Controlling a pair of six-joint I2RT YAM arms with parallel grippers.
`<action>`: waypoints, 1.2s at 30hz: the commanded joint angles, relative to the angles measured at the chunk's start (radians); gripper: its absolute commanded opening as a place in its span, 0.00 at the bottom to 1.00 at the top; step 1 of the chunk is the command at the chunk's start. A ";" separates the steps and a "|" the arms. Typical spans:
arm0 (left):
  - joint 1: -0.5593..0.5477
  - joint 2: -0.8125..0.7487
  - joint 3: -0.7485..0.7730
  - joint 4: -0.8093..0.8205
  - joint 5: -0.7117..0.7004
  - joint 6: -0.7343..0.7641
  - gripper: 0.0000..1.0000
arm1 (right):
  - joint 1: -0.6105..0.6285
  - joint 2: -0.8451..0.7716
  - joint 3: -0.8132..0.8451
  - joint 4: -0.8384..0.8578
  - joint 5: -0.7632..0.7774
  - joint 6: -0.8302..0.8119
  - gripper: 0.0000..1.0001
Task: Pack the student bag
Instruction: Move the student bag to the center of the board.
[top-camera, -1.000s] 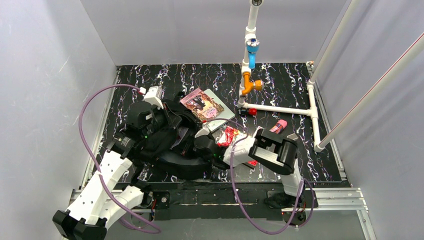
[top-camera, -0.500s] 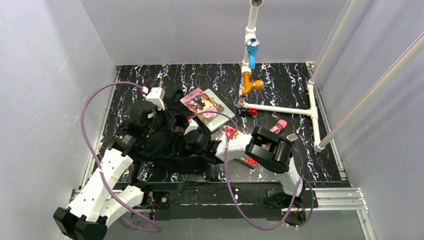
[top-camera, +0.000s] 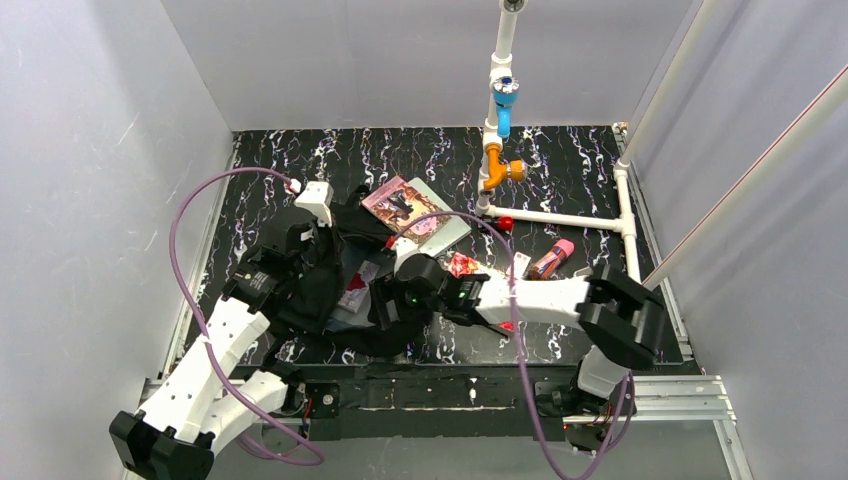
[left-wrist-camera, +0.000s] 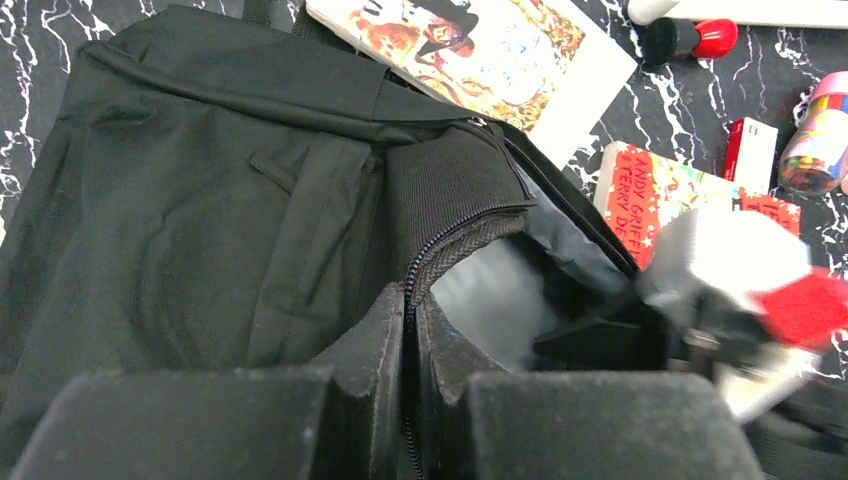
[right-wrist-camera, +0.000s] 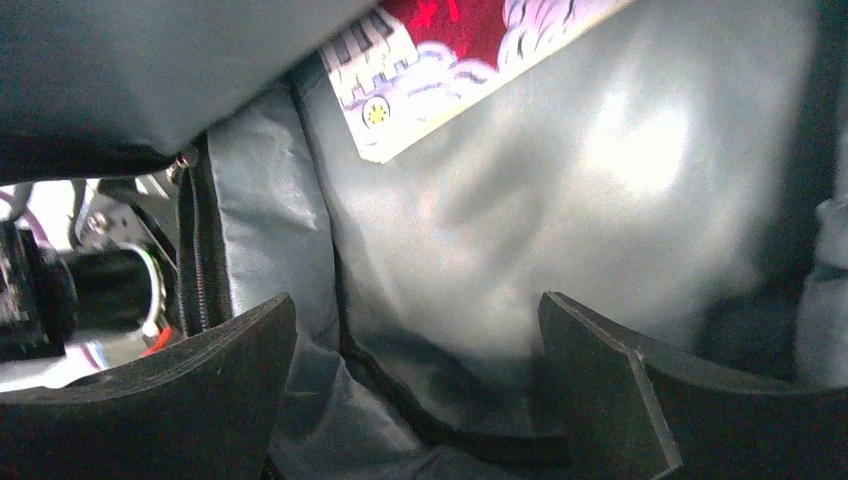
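- The student bag lies flat on the dark marbled counter, left of middle, its zipped mouth gaping open.
- The left hand is pinched together on the bag's zip edge.
- The right hand is inside the bag, fingers wide apart over grey lining, gripping nothing.
- A printed cover lies in the bag just past that hand.
- A red paperback lies outside, just beside the mouth.
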 joint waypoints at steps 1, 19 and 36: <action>0.003 -0.021 -0.014 -0.026 -0.011 -0.033 0.00 | -0.030 -0.197 0.001 -0.230 0.049 -0.124 0.98; 0.003 -0.033 0.030 -0.114 -0.169 0.018 0.00 | -0.173 -0.345 -0.386 0.237 -0.234 0.184 0.83; 0.003 -0.086 0.079 -0.246 -0.166 0.032 0.50 | -0.112 -0.037 -0.027 0.058 -0.175 0.054 0.98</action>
